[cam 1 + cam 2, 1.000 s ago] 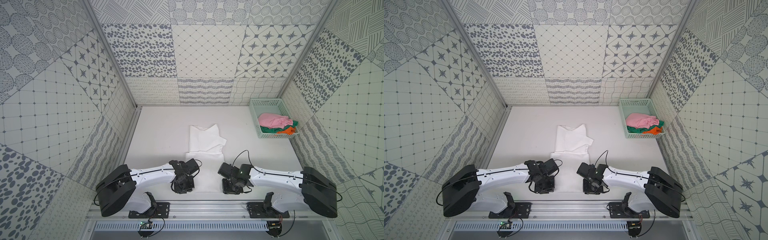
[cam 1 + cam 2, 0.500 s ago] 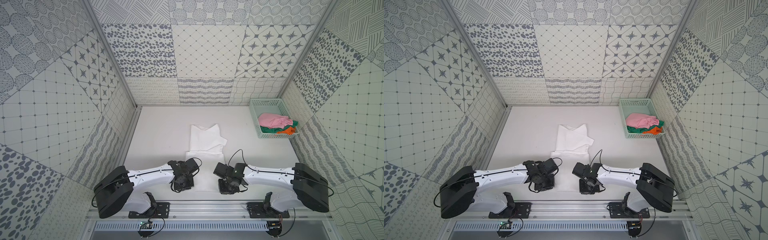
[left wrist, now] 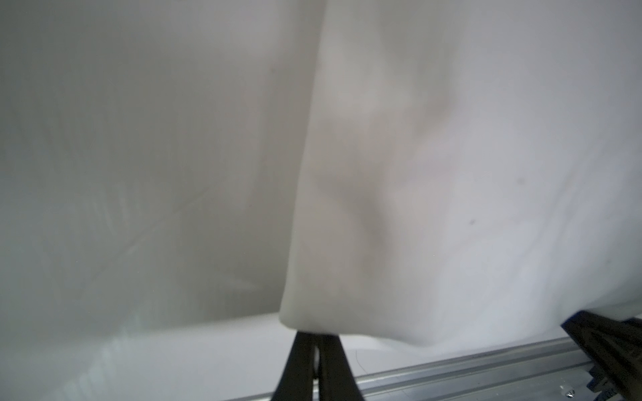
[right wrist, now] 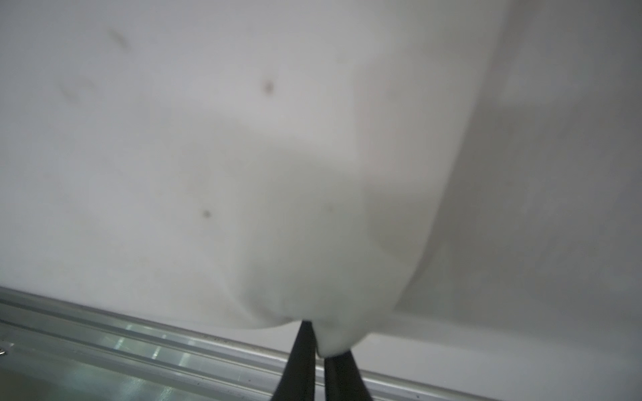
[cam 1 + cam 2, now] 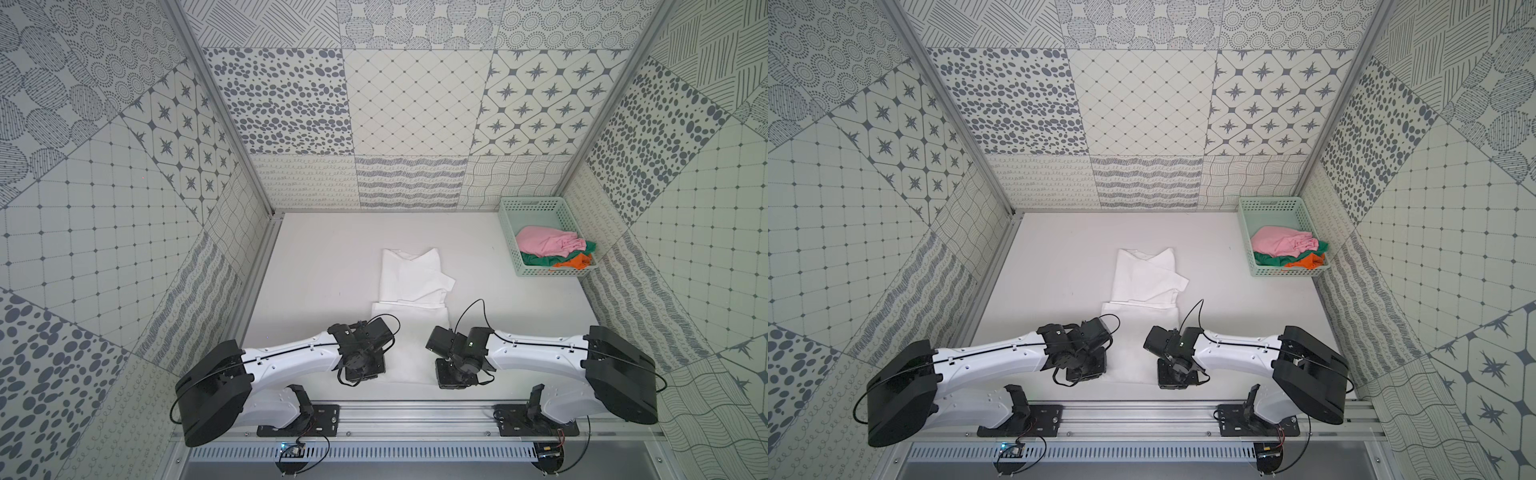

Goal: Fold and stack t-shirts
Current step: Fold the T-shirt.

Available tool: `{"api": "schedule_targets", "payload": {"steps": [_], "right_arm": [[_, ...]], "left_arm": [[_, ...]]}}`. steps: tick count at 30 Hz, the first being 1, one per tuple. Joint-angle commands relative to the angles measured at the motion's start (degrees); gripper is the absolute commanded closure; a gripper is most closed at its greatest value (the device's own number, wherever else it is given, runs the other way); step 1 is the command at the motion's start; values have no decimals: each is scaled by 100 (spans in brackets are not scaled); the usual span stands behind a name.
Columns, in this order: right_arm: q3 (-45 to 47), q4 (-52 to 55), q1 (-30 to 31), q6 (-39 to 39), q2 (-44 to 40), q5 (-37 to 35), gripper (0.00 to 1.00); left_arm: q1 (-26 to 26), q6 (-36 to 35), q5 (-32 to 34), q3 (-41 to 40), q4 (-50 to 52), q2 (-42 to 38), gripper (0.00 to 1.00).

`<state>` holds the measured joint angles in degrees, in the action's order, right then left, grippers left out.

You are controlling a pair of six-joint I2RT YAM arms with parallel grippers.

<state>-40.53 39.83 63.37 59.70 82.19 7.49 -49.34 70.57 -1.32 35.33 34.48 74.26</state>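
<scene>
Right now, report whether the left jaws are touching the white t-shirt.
Touching. The left wrist view shows the left jaws shut together on the white t-shirt, with a corner of its edge pinched between their tips.

Both top views were bright, evenly lit from overhead and sharp throughout, though the patterned walls [image 5: 1142, 104] stretched wide toward the picture edges. Shadows on the white table [image 5: 332, 257] were faint and soft-edged. Both wrist views were out of focus: the white t-shirt [image 3: 451, 173] was a hazy grey-shaded blur, and the near aluminium rail [image 4: 139, 340] carried pale glare streaks.
</scene>
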Motion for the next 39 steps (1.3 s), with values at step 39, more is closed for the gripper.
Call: {"api": "schedule_targets", "payload": {"steps": [39], "right_arm": [[-279, 489, 34, -4, -46, -1034, 100]], "left_arm": [[-7, -60, 156, 447, 319, -137, 100]]}}
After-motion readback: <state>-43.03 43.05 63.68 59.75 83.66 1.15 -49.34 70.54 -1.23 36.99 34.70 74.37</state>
